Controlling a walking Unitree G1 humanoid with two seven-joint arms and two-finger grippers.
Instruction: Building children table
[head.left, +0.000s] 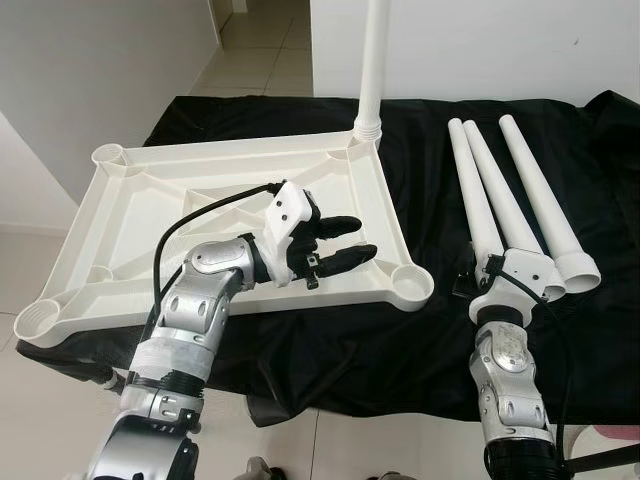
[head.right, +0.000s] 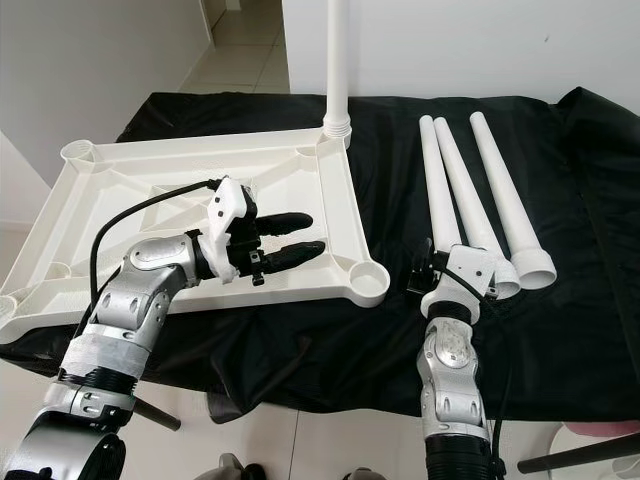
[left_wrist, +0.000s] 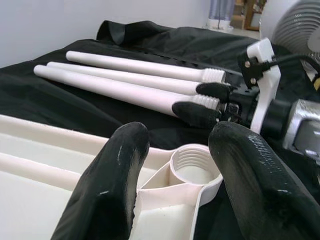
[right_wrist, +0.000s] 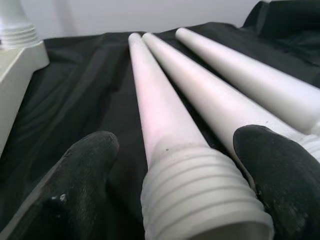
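right gripper (right_wrist: 175, 175) straddles table leg (right_wrist: 165, 125), unclosed

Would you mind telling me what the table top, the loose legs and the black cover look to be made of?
Table top: looks like moulded white plastic, smooth and slightly glossy, with ribs and threaded corner sockets.
Loose legs: apparently the same white plastic, hollow tapered tubes with moulded threads.
Black cover: thin fabric or sheeting, wrinkled with a faint sheen; which one is unclear.
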